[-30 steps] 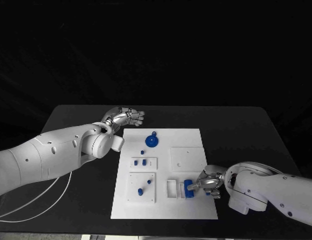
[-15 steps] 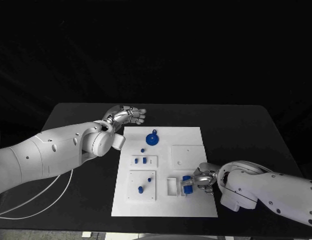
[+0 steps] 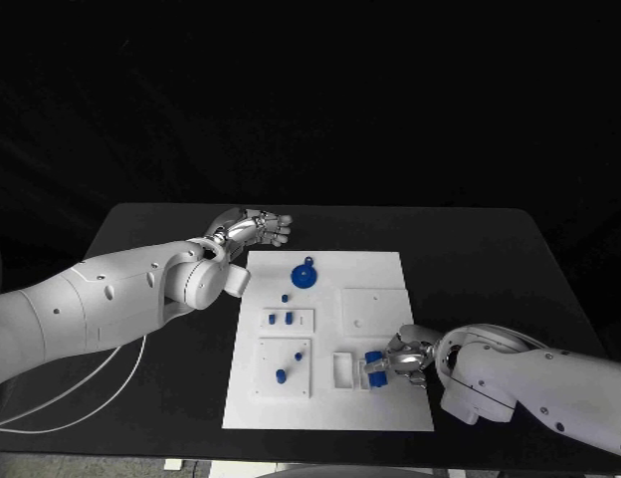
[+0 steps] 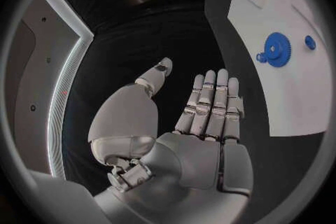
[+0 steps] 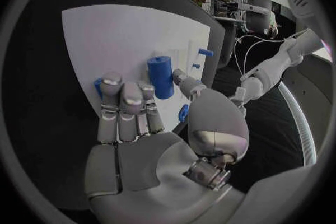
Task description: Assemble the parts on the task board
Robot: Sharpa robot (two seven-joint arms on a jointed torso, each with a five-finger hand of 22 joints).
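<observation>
We see the black table (image 3: 469, 249) with the white task board (image 3: 375, 284) lying in its middle, long axis running away from the robot, with bare table on every side of it. Near the board's far end lies a blue gear-shaped part (image 3: 304, 277), its small lobe pointing to the far edge; smaller blue parts (image 3: 290, 319) stand in the plates along the board's left side.

Our left hand (image 3: 251, 231) hovers over the table just off the board's far left corner, fingers straight and close together, thumb apart, holding nothing.

Our right hand (image 3: 401, 360) is at the board's near right area, fingers bent down around a blue cylinder (image 5: 160, 77). In the right wrist view the cylinder's long axis runs alongside the fingers, with the fingertips (image 5: 123, 89) beside it and the thumb on its other side; whether they actually grip it we cannot tell.
</observation>
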